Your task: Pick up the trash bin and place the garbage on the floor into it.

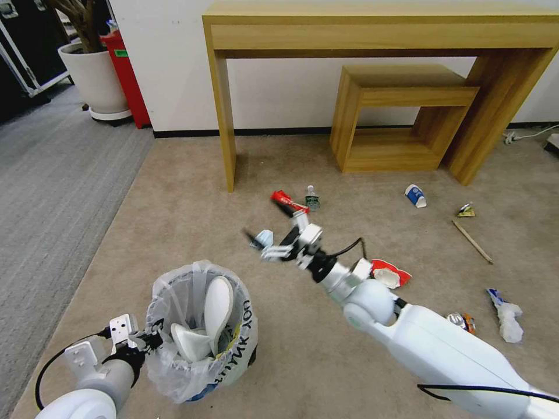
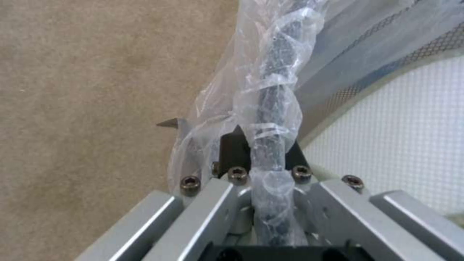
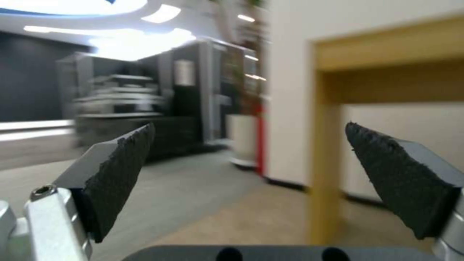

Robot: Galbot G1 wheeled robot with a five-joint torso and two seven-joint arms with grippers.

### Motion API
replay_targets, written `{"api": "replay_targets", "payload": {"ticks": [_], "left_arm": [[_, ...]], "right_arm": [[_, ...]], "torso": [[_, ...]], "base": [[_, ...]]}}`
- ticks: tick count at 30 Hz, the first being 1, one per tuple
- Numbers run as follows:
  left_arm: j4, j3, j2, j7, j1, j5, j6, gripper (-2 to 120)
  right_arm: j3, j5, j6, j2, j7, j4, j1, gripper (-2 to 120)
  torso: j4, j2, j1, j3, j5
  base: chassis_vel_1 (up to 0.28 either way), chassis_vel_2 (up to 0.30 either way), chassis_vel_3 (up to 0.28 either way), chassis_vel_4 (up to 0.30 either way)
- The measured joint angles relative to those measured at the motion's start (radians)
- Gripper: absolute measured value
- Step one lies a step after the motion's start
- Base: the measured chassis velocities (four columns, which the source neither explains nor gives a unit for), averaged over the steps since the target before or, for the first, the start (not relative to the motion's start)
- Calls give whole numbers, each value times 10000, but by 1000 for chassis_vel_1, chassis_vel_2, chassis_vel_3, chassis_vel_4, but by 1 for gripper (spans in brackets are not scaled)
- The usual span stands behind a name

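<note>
Left gripper (image 1: 152, 339): jaws are clamped on the bag-covered rim of the small round black trash bin lined with crinkled translucent plastic (image 1: 201, 331), held low at the robot's left.
Bin contents: white slippers (image 1: 216, 308) are seen inside.
Right gripper (image 3: 249, 174): jaws are spread wide with nothing between them, raised above the beige short-pile carpet floor (image 1: 174, 203), near a blue mask (image 1: 263, 238).
Remaining litter: a red wrapper (image 1: 287, 202), small bottle (image 1: 312, 198), blue-white paper cup (image 1: 416, 195) and wooden stick (image 1: 472, 242) are scattered on the carpet.

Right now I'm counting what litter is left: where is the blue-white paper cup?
In the head view, the paper cup lies on the beige carpet right of centre, before the wooden desk, left of the wooden stick.
</note>
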Motion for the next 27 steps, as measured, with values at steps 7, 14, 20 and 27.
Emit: {"api": "replay_targets", "payload": {"ticks": [7,14,20,27], "left_arm": [[172,-53,152,74,-103,261,6,0],[304,-71,281,406,-186,719,-120,0],[316,-152,382,764,-278,994,-82,0],[372,-157,247,1080,-264,1410,-52,0]], "right_arm": [[2171,242,-897,-240,1517,365,-1350,100],[3748,-50,-1679,-328,2620,471,-2438,100],[5017,-477,-2251,-311,3429,428,-3544,100],[5597,-1083,-2332,-268,3975,370,-4526,100]], "torso": [[1,0,0,-1,-4],[2,0,0,0,-2],[0,-1,-1,0,-1],[1,0,0,-1,-3]], "base": [[0,0,0,0],[0,0,0,0],[0,0,0,0],[0,0,0,0]]}}
